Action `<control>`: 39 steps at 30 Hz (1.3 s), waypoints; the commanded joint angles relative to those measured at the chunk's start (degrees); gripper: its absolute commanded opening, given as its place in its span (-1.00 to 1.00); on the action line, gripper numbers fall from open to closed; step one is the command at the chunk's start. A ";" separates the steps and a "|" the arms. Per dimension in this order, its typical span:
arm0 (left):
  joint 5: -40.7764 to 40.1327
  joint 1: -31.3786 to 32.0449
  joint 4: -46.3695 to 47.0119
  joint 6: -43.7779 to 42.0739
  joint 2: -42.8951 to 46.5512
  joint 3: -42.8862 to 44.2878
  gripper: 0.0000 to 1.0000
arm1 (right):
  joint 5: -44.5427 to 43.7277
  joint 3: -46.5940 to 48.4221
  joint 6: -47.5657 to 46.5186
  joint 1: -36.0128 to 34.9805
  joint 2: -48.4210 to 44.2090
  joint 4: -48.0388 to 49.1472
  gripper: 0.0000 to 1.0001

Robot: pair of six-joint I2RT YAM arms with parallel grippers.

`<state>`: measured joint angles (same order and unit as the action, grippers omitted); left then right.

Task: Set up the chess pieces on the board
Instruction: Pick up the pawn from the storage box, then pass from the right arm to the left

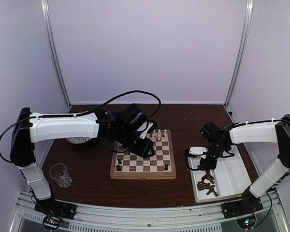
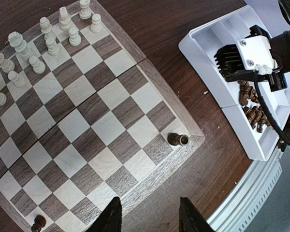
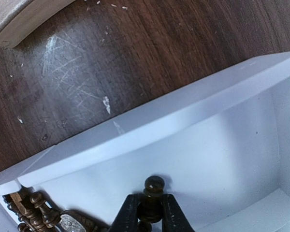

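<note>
Right wrist view shows a dark pawn (image 3: 153, 191) lying on its side on the floor of the white tray (image 3: 135, 140). The right gripper (image 3: 150, 203) has its fingers snug against both sides of the pawn's lower body, and the round head pokes out beyond the fingertips. Whether the base has left the tray floor I cannot tell. The tray lies on the counter (image 1: 87, 164) just right of the chessboard (image 1: 144, 157), and the heap of other dark pieces (image 1: 207, 182) sits in the tray's nearer part, close beside the held pawn. I judge the step in hand to be the pick, with the carry to follow. The grip sits low and looks centred, so the best move is a straight vertical lift. That gets the pawn above the tray's wall before any sideways travel toward the board. A slanted pull would risk catching the wall or dragging through the heap. On the board, the cream pieces (image 2: 43, 43) fill the two far rows, while only two dark pieces, one (image 2: 176, 139) and another (image 2: 37, 223), occupy the near row. The pawn belongs in the row just beyond them, set down upright in the middle of its square. The left gripper (image 2: 150, 217) hangs over the board's near side, partly open and empty, so the incoming path should go around it.
</note>
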<state>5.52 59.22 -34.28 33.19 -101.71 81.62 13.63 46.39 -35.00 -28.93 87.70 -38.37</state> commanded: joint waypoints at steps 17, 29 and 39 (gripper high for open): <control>3.26 -0.41 15.47 -0.66 1.46 2.80 -0.17 | 9.19 9.57 1.81 0.54 -19.16 -11.22 -0.89; 15.33 -0.52 29.96 4.38 -1.48 2.79 -0.18 | 31.66 16.58 4.50 0.38 -19.77 -16.20 -0.88; 13.45 -0.59 32.30 19.85 -0.85 -1.29 -0.18 | 29.06 18.82 2.30 -2.33 -21.97 -19.48 -0.88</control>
<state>19.07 59.18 -5.67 43.90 -102.59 81.19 43.68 63.53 -31.40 -29.87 67.68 -55.51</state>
